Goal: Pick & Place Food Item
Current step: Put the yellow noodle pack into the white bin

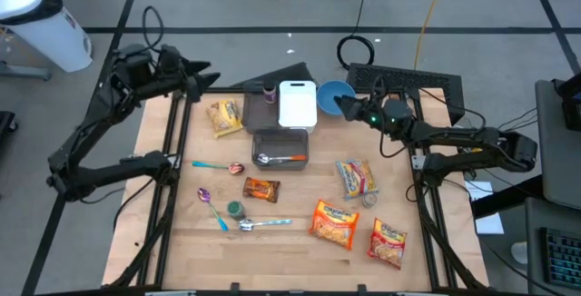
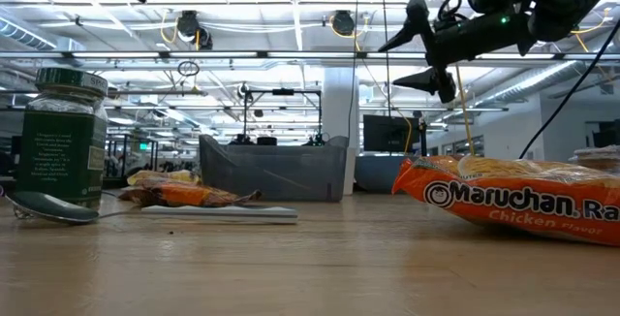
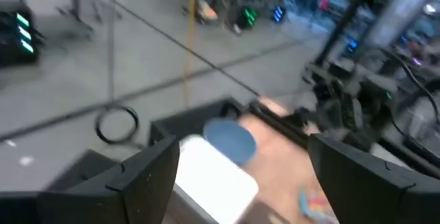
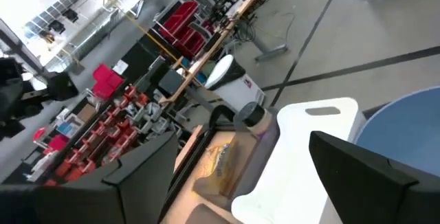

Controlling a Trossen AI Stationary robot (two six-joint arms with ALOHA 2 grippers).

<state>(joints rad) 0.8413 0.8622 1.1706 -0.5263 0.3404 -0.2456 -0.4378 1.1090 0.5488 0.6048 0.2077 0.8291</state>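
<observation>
Food packets lie all over the wooden table (image 1: 272, 241), and neither gripper has hold of any of them. The right gripper (image 1: 329, 102) is up in the air over the far side of the table, above the edge of the blue bowl (image 1: 332, 91). Its two fingers are spread wide apart with nothing between them. Past those fingers, the right wrist view shows the white board (image 4: 289, 162), the blue bowl beside it, and a yellow snack bag (image 4: 218, 163) lying farther off. The left gripper (image 1: 207, 76) hangs over the far left corner of the table. Its fingers are also wide apart and empty. The yellow snack bag is the closest food to it, lying on the table just in front of it, not between its fingers. An orange noodle packet (image 1: 335, 222) lies on the near side of the table, well away from both grippers, and a second orange packet (image 1: 388, 241) lies near it toward the right corner. A striped noodle packet (image 1: 357, 179) lies on the right side, nearer the right arm but not under its fingers. A small brown snack packet (image 1: 260, 189) lies in the middle, just in front of the gray tray (image 1: 280, 135), which holds a spoon (image 1: 277, 159). A green-lidded jar (image 2: 64, 138) stands on the near left part of the table.
</observation>
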